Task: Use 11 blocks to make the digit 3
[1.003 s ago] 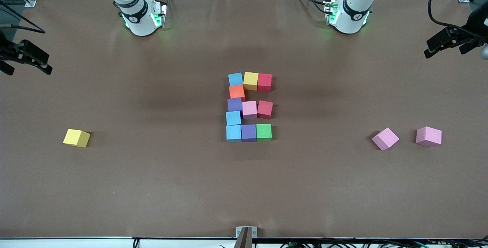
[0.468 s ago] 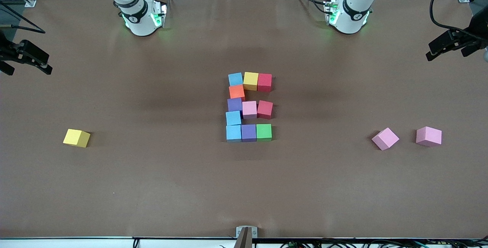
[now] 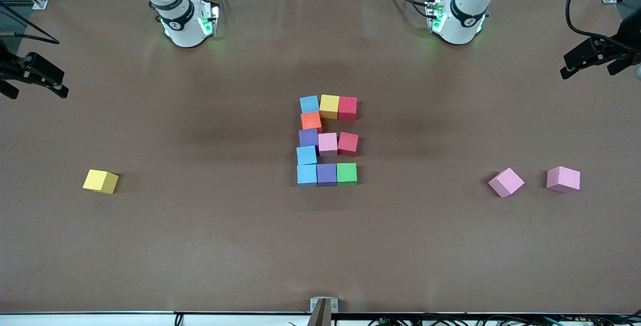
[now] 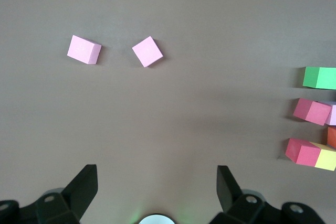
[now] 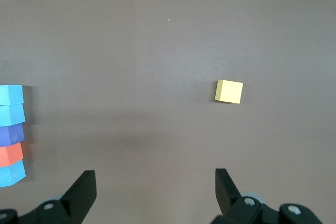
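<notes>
Eleven-cube multicolour digit 3 (image 3: 327, 140) sits complete; left gripper (image 4: 157, 184) and right gripper (image 5: 155, 188) gape empty.

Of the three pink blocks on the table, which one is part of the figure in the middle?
The pink block in the figure's middle row, between a purple block and a red block. The other two pink blocks lie loose toward the left arm's end.
</notes>
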### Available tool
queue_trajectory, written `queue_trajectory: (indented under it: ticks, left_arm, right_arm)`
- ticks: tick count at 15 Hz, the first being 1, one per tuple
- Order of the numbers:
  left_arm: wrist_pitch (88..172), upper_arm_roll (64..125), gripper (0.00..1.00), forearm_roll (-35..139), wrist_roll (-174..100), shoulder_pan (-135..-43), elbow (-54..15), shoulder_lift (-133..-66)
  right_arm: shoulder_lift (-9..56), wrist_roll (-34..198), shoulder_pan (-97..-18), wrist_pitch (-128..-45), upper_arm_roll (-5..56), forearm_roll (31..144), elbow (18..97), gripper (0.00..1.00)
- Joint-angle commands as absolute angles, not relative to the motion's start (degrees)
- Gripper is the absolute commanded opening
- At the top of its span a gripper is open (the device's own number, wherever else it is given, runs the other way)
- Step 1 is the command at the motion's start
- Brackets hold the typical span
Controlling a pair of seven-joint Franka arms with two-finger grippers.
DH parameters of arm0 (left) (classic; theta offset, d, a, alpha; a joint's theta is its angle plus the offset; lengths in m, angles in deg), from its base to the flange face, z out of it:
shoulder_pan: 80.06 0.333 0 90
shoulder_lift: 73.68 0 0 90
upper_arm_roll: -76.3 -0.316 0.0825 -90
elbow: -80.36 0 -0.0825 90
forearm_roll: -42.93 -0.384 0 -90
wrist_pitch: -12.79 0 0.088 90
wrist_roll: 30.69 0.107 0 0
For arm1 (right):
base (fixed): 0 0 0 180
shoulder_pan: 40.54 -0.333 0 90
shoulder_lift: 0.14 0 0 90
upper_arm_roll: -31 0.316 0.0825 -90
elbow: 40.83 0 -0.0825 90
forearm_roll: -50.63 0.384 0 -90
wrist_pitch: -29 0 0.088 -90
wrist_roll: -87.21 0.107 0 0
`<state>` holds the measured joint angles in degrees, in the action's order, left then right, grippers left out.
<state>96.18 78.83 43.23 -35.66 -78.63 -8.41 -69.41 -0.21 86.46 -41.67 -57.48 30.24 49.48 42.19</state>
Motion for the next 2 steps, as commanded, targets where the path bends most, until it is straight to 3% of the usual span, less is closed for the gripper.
queue_trajectory:
  ticks: [1,2]
  left_arm:
    - [95.6,78.8,1.0,43.4,-34.6,-78.7,-7.2,-70.0]
    - [95.6,78.8,1.0,43.3,-34.6,-78.7,-7.2,-70.0]
  right_arm:
    - [-0.2,86.9,-41.5,-57.0,30.4,49.3,41.7,1.0]
    - [-0.1,86.9,-41.5,-57.0,30.3,49.3,41.7,1.0]
